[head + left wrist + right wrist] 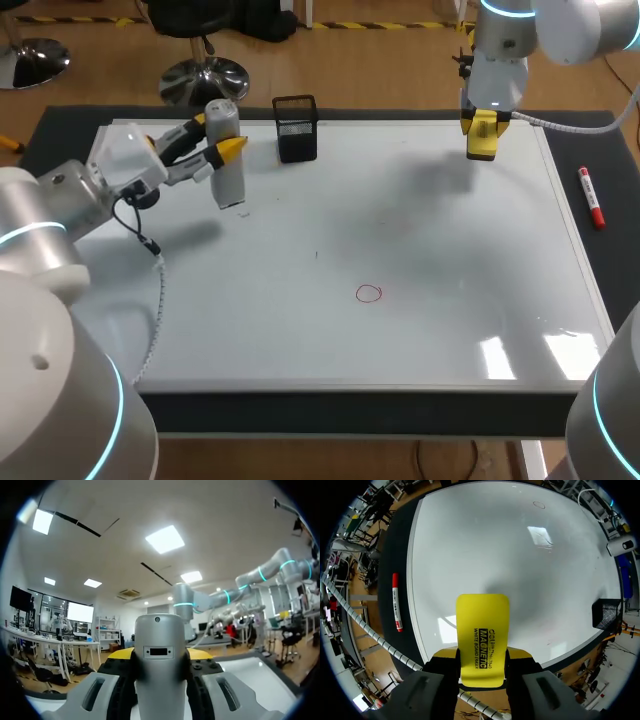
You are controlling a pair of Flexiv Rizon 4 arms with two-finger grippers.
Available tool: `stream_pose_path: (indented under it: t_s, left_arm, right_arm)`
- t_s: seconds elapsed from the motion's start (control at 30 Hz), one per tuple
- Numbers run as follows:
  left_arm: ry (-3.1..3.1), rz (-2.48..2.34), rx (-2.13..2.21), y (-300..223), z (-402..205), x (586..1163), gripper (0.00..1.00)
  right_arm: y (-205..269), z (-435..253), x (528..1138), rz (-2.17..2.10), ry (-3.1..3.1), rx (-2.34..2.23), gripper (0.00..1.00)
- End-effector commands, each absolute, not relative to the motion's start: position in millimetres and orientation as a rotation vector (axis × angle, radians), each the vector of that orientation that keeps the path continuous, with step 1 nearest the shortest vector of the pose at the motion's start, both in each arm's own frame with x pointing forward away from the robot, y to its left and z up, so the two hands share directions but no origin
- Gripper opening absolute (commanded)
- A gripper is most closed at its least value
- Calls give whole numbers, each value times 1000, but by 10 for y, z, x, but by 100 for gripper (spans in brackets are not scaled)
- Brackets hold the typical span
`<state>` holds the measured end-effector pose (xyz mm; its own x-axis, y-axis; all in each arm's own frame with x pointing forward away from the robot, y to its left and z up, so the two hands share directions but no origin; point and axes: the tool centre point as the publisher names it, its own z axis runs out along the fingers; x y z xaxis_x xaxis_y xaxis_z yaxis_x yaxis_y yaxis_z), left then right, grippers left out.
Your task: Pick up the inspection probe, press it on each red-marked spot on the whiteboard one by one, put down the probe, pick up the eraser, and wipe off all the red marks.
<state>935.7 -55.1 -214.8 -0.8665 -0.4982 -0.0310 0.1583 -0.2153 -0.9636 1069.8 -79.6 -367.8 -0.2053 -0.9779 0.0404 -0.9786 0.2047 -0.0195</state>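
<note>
My left gripper (222, 143) is shut on the grey inspection probe (226, 152), holding it upright above the whiteboard's (420, 330) far left part. From the left wrist, the probe (160, 665) fills the gap between the fingers. My right gripper (482, 128) is shut on the yellow eraser (482, 136) and hangs over the board's far right corner. The eraser (482, 637) sticks out between that gripper's fingers in the right wrist view. One red circle (369, 293) is drawn near the board's middle front; this red circle (538, 504) also shows far ahead of the eraser.
A black mesh holder (296, 128) stands at the board's far edge, between the two grippers. A red marker pen (591, 197) lies on the dark mat right of the board. The same pen (396, 601) lies beside the eraser in the right wrist view.
</note>
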Motion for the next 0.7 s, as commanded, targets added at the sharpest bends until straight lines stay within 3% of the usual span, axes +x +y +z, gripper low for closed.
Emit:
stream_pose_path:
  t_s: [0.03, 0.7]
  left_arm:
    - [1638, -2141, -376, -522, -2161, 9325, 0]
    - [1640, -2139, -374, -518, -2161, 9322, 0]
  right_arm:
    - [-802, -3665, 10703, 68, -2419, 1970, 0]
    - [-802, -3665, 10703, 68, -2419, 1970, 0]
